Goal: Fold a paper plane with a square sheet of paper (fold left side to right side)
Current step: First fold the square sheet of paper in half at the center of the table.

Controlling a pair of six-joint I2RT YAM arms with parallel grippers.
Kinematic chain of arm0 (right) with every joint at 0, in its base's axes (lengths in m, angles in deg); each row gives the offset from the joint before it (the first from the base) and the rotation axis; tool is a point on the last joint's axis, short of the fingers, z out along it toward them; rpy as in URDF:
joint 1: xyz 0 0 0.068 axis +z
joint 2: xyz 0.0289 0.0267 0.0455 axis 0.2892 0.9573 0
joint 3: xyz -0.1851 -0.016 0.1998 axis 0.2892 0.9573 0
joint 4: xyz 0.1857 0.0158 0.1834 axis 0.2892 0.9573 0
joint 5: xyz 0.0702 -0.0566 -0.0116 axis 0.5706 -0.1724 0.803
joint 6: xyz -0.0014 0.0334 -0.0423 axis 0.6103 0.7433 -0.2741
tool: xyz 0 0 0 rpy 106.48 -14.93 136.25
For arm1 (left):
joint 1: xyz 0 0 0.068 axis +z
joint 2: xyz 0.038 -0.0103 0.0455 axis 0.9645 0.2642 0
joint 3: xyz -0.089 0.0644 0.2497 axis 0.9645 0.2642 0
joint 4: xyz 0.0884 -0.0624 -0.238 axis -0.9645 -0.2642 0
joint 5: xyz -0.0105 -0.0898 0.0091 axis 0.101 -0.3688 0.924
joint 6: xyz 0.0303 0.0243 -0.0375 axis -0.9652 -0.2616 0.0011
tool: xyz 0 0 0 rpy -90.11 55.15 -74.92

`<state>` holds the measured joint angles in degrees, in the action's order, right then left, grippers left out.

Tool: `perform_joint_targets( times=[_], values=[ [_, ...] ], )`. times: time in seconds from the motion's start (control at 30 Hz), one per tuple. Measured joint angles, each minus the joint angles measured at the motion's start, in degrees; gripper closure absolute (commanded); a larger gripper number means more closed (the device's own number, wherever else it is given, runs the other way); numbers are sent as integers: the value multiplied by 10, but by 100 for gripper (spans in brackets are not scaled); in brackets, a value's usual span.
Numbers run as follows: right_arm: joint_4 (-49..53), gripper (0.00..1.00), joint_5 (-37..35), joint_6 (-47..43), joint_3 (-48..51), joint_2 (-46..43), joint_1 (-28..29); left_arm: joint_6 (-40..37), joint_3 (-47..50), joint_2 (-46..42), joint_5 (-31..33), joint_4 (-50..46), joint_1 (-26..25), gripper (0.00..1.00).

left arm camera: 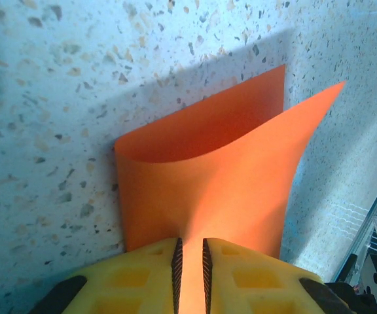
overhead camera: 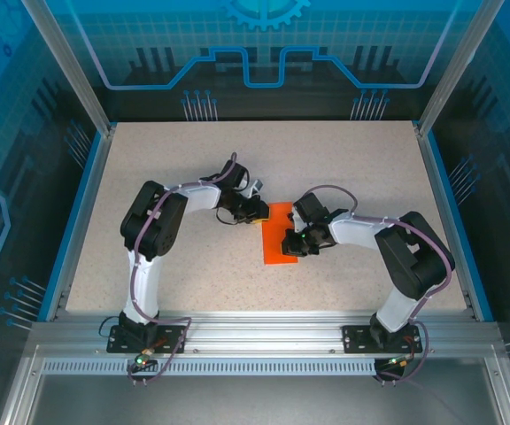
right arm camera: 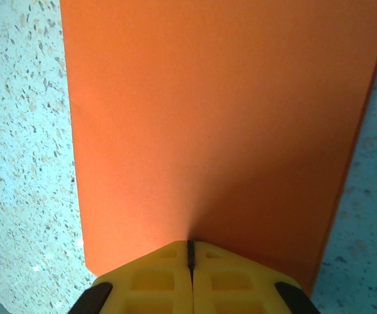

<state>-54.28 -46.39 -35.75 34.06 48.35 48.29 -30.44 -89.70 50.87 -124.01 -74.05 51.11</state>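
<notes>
Nearest the overhead camera runs the metal rail [overhead camera: 264,332], with both arm bases bolted to it at the near edge. Beyond it lies the speckled table [overhead camera: 193,266], light beige with blue edging on its left and right sides.

From the left base the left arm [overhead camera: 153,221] rises and bends right toward the middle of the table. Opposite it, the right arm [overhead camera: 410,252] bends left toward the same spot.

Between them, at about the centre of the table, is the sheet of paper [overhead camera: 279,235], bright orange and plain. From above it shows as an upright strip, longer from near to far than from left to right. In the left wrist view it has two layers [left arm camera: 208,170]: the lower one lies flat on the table, and the upper one curls up off it in a smooth curve.

At the strip's far left corner, the left gripper [overhead camera: 257,212] has its yellow fingers [left arm camera: 241,275] drawn close, and the raised orange layer runs into the slim gap between them, not held.

On the strip's right side, the right gripper [overhead camera: 292,243] has its yellow fingers [right arm camera: 156,281] pressed fully together. Their tips sit over the flat orange surface [right arm camera: 215,118]; whether they touch it I cannot tell.
</notes>
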Motion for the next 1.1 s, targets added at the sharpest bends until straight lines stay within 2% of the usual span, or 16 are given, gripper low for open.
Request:
perform_joint_targets(
  times=[1.1],
  values=[
    [-1, 94, -1, 0, 1, 0, 0, 0, -101, 56, 35, -6, 27, 77]
  ],
)
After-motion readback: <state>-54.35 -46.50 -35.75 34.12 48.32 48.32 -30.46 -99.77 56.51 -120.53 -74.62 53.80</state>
